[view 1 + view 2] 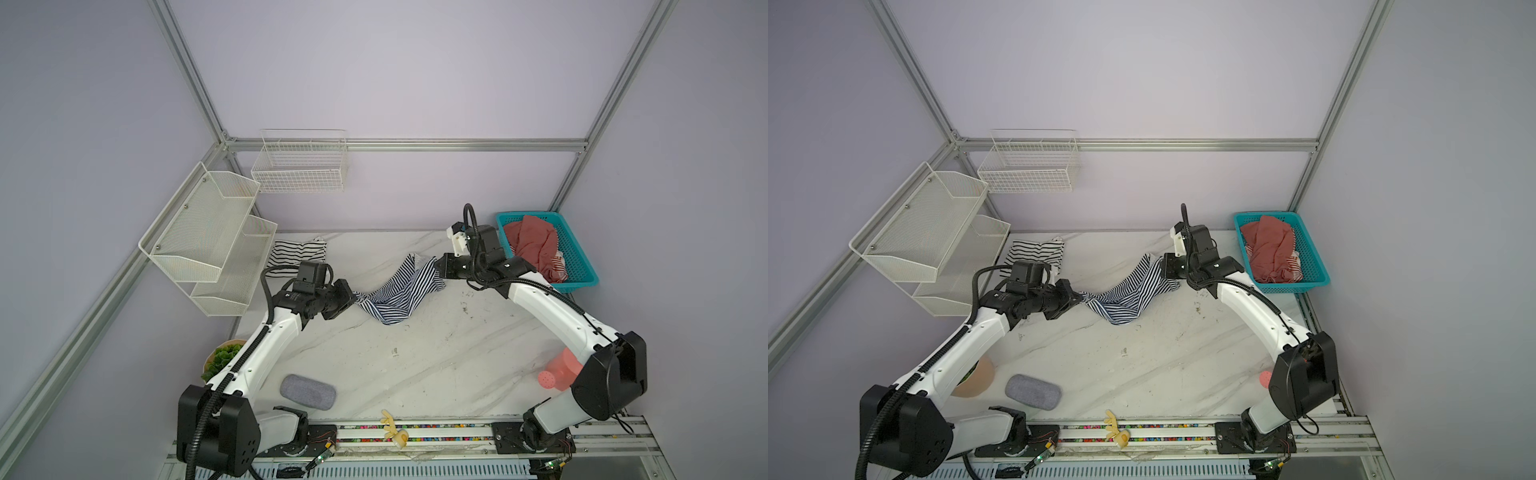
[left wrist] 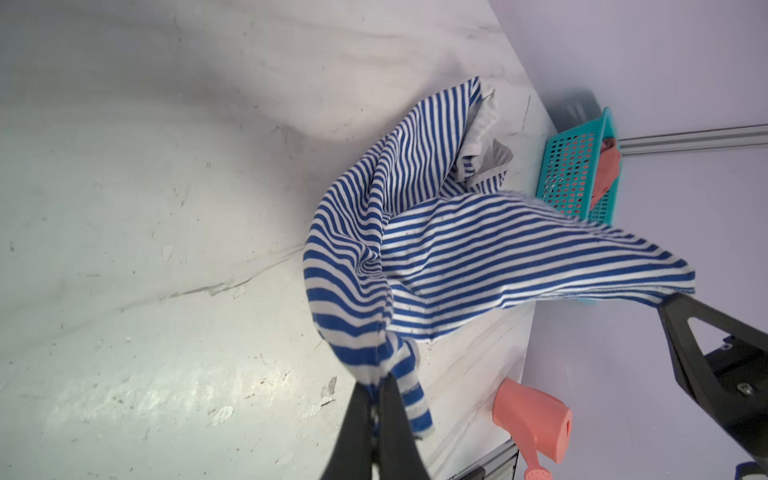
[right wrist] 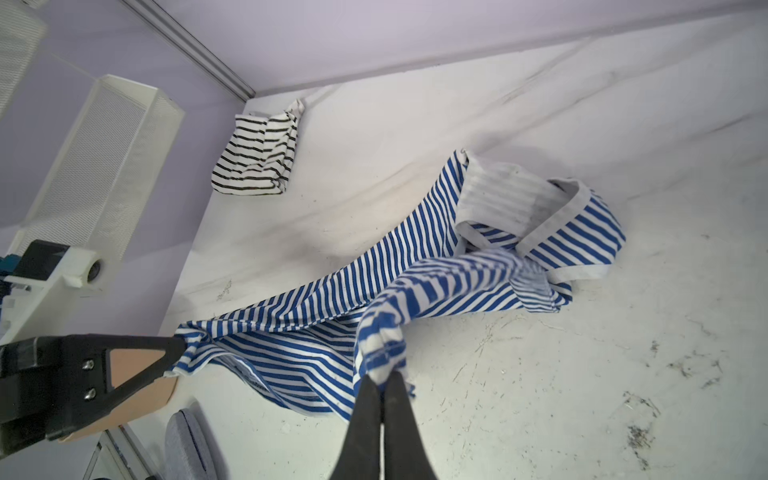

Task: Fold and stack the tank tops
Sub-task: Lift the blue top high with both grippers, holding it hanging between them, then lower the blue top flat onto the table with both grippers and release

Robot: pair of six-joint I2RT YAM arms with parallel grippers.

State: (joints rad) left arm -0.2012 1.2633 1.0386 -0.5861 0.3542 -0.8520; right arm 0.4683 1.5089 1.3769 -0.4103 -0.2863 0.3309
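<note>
Two robot arms hold a navy-striped top stretched between them over the middle of a white marble table. The left jaws are pinched shut on a bunched edge of the cloth. The right jaws are pinched shut on the opposite end, close to the white-trimmed straps. The cloth sags between them, and its strap end rests on the table in the right wrist view. A white top with black stripes lies folded at the far left corner of the table, right behind the left arm. A teal basket at the far right corner holds red cloth.
</note>
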